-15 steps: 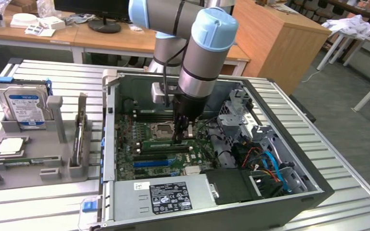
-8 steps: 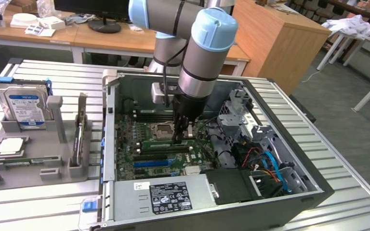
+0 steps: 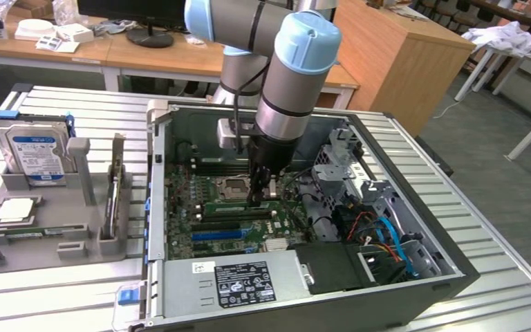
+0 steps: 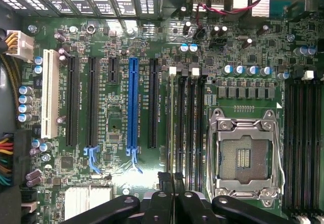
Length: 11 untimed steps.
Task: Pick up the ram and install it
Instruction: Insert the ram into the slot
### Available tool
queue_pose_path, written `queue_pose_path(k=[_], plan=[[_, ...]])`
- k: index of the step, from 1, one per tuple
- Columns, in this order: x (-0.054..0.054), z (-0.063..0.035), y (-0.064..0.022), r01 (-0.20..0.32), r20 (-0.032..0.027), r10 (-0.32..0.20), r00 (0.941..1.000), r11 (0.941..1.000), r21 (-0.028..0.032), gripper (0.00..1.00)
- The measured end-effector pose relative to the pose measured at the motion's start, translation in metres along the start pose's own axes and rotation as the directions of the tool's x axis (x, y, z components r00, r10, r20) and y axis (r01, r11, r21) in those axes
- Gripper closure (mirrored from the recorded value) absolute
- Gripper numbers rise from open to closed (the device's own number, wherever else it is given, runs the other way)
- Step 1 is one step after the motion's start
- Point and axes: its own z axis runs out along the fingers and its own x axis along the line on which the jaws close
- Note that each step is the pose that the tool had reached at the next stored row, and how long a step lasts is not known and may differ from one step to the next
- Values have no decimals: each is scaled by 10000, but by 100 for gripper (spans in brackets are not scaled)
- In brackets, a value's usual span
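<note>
Clenched on the long flat green ram stick [image 3: 235,205], my black gripper [image 4: 173,181] holds it at black memory slots [image 4: 191,125] inside the open dark computer case [image 3: 390,304].

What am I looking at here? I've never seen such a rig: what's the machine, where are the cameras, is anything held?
The machine is a robot arm reaching down into an open computer case lying on a metal table. One picture comes from a camera off the arm; the other from one on its wrist, looking down at the circuit board. At the exterior view's left a grey tray holds a hard drive. The gripper is shut on a thin green memory stick at the slots beside the processor socket.
</note>
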Motion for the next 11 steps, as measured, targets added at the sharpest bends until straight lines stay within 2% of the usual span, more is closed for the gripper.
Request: queue_pose_path(k=[11], plan=[[0, 19, -1, -30, 3, 30, 10000, 10000, 2, 88]])
